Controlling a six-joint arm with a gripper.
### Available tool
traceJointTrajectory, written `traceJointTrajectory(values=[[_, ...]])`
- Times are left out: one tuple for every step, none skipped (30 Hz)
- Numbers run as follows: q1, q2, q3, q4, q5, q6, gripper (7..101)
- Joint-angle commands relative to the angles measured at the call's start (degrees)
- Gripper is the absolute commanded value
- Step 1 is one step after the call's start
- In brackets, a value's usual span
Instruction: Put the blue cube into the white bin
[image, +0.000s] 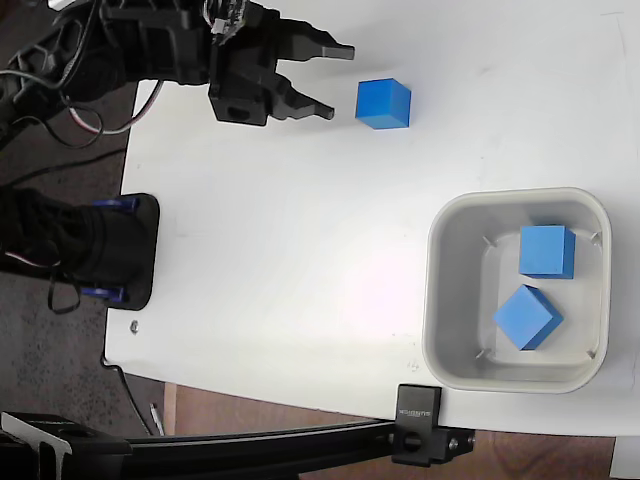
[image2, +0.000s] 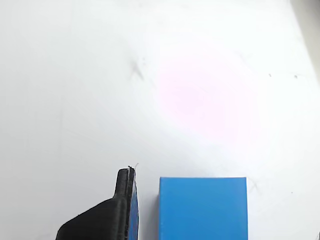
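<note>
In the fixed view, the black gripper (image: 340, 80) sits at the upper left of the frame, its two fingers spread apart and pointing right, holding nothing. Just beyond the fingertips, toward the upper middle, a blue cube (image: 383, 104) rests on the white table (image: 300, 250), not between the fingers and apart from them. At the lower right the white bin (image: 440, 300) stands on the table with two more blue cubes inside: one (image: 547, 250) in the upper part of its interior, squared to the walls, and another (image: 527, 317) below it, turned diagonally. They lie close together. A black clamp (image: 418, 437) grips the table's edge at the bottom of the frame.

In the wrist view, one black finger (image2: 117, 210) rises from the bottom edge, left of centre. The blue cube (image2: 203, 207) lies just beside it at the bottom middle, a thin strip of table showing between them. The other finger is out of frame.
</note>
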Motion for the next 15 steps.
traceJointTrajectory(values=[[0.26, 0.97, -0.44, -1.93, -0.35, 0.53, 100.0], [0.26, 0.79, -0.09, -2.64, -0.44, 0.62, 100.0], [0.26, 0.44, 0.0, -2.99, -0.53, 0.88, 100.0], [0.26, 0.0, 0.09, -3.16, -0.62, 1.14, 100.0], [0.26, -0.26, 0.26, -3.6, -0.7, 1.23, 100.0], [0.53, -0.35, 0.62, -4.04, -0.97, 1.41, 100.0], [0.7, -0.44, 0.97, -4.48, -1.32, 1.49, 100.0], [0.79, -0.53, 1.32, -5.01, -1.58, 1.58, 100.0], [0.97, -0.7, 1.58, -5.62, -2.11, 1.67, 100.0], [1.14, -0.88, 1.85, -6.24, -2.64, 1.67, 100.0], [1.14, -1.05, 2.11, -6.94, -2.81, 1.76, 100.0], [1.23, -1.14, 2.37, -7.38, -2.9, 1.93, 100.0], [1.32, -1.23, 2.81, -8.0, -3.16, 1.93, 100.0], [1.41, -1.23, 3.08, -8.44, -3.52, 2.02, 100.0], [1.58, -1.23, 3.43, -8.79, -3.69, 2.02, 100.0]])
